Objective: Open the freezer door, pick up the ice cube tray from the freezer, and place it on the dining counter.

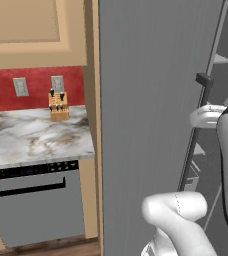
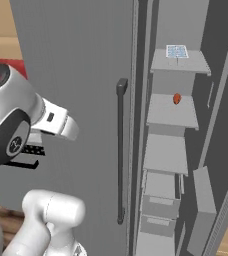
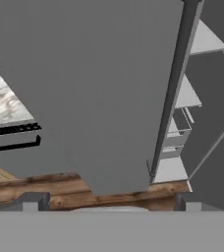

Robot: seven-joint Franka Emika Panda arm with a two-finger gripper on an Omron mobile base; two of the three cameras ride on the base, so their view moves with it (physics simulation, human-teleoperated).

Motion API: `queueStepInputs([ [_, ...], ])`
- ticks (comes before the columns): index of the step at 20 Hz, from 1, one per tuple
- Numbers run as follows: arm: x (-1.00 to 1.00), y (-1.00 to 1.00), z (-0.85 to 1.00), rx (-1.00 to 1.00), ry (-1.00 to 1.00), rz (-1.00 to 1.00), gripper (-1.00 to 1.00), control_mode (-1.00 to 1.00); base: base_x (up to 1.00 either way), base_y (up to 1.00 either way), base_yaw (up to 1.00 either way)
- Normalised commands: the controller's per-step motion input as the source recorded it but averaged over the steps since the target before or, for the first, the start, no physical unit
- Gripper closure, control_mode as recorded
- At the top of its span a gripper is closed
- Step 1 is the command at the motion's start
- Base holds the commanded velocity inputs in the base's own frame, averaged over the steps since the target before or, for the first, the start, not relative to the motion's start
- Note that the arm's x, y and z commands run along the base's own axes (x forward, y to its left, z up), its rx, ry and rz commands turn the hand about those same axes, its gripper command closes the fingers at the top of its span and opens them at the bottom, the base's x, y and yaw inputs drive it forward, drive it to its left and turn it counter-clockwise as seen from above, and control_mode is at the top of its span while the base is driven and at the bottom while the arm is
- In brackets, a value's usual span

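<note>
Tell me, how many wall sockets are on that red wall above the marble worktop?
2. One outlet sits on the left of the red backsplash; the other outlet is just above the knife block. The closed door beside the freezer may hide more.

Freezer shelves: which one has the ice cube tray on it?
The topmost shelf holds the ice cube tray. The shelf below carries only a small orange item; the lower ones look bare.

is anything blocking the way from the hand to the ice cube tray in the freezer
The freezer door stands wide open to the right, clear of the shelves. The ice cube tray lies on the top shelf with nothing in front of it. The hand only has to move right and forward into the freezer.
</note>
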Motion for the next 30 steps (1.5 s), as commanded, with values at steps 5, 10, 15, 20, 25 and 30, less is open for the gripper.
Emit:
queueStepInputs([
  [5,0.0,0.33,-0.28,0.0,0.0,0.07,-1.0,-1.0,0.0,0.0,0.0],
  [10,0.0,0.39,-0.12,0.0,0.0,0.02,-1.0,-1.0,0.0,0.0,0.0],
  [15,-0.05,0.16,-0.08,-0.01,0.0,0.0,-1.0,-1.0,0.0,0.0,0.0],
  [20,0.0,0.0,-0.01,-0.03,-0.02,-0.05,-1.0,-1.0,0.0,0.0,0.0],
  [25,-0.03,-0.11,0.0,0.0,-0.01,-0.02,-1.0,-1.0,0.0,0.0,0.0],
  [30,-0.1,-0.19,0.0,0.0,0.0,0.0,-1.0,-1.0,0.0,0.0,0.0],
])
